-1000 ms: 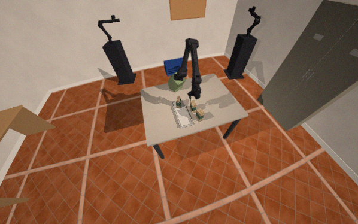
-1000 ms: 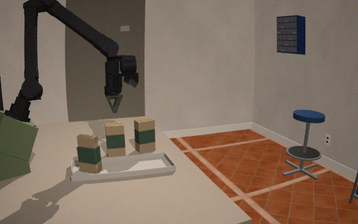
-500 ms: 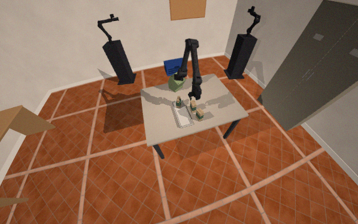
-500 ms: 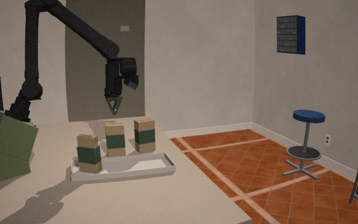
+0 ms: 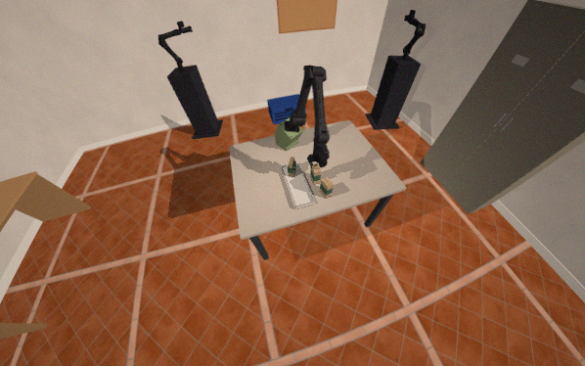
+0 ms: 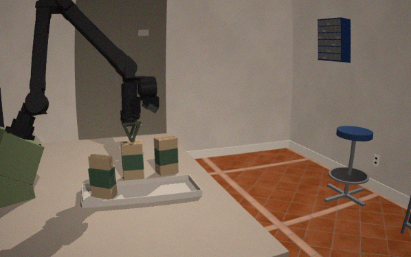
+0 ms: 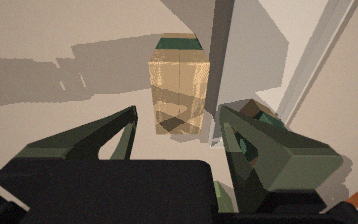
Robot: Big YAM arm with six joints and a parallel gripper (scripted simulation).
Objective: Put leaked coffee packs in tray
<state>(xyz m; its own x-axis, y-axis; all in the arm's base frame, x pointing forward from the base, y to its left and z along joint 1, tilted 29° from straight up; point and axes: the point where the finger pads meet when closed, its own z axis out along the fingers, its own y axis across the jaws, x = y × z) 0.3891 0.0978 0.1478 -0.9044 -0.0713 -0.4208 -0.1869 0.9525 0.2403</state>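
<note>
The gripper (image 6: pixel 130 137) hangs just above the middle coffee pack (image 6: pixel 132 161), left of center in the exterior view, with its fingers apart and nothing between them. All three packs stand upright on the table (image 6: pixel 183 227), one pack (image 6: pixel 102 176) at the left end of the tray (image 6: pixel 170 194) and another pack (image 6: pixel 165 155) behind it.

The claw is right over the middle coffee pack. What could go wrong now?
1. The open gripper hangs just above the middle pack. If a fingertip lands on the pack's top instead of sliding down its side, the pack might tip over.
2. The neighbouring pack stands close by, so a finger could nudge it off its spot.
3. The tray lies right in front, so a toppled pack might end up across its rim.
</note>
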